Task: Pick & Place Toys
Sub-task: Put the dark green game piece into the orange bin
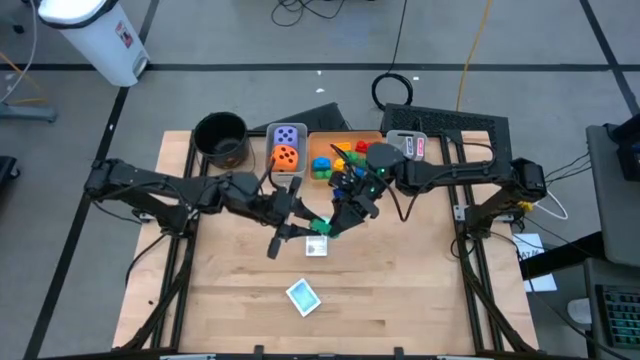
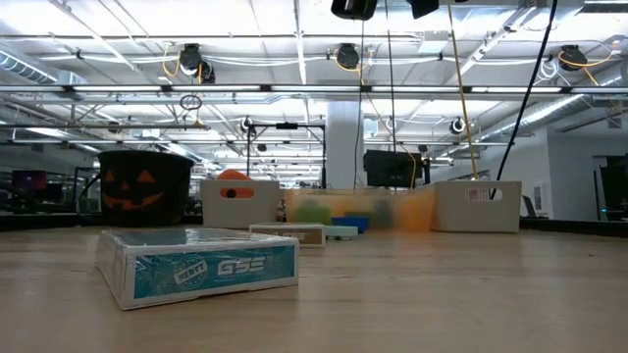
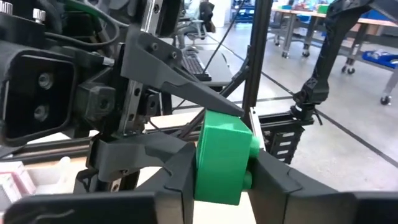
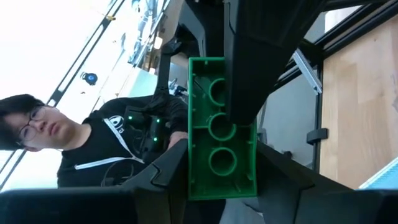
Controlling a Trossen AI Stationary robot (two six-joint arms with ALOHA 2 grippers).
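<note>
A green brick hangs in the air over the middle of the table, held by both grippers at once. My left gripper reaches it from the table's left and is shut on it. My right gripper comes from the right and is shut on it too. The brick's hollow underside faces the right wrist camera. A teal card box and a small white card lie flat on the table below. My left gripper pinches the green brick between its two fingers, one on the studded top and one on the opposite face. The fingers point about level from the table's left. The brick is clear of the table. My right gripper pinches the brick's two long sides between its fingers, at the brick's end nearest the wrist, fingers lying along it. They come about level from the table's right. The left finger crosses the brick's hollow face.
At the far edge stand a black pot, a grey bin with a purple and an orange die, an orange bin of bricks and a white bin. A person shows beyond the table in the right wrist view.
</note>
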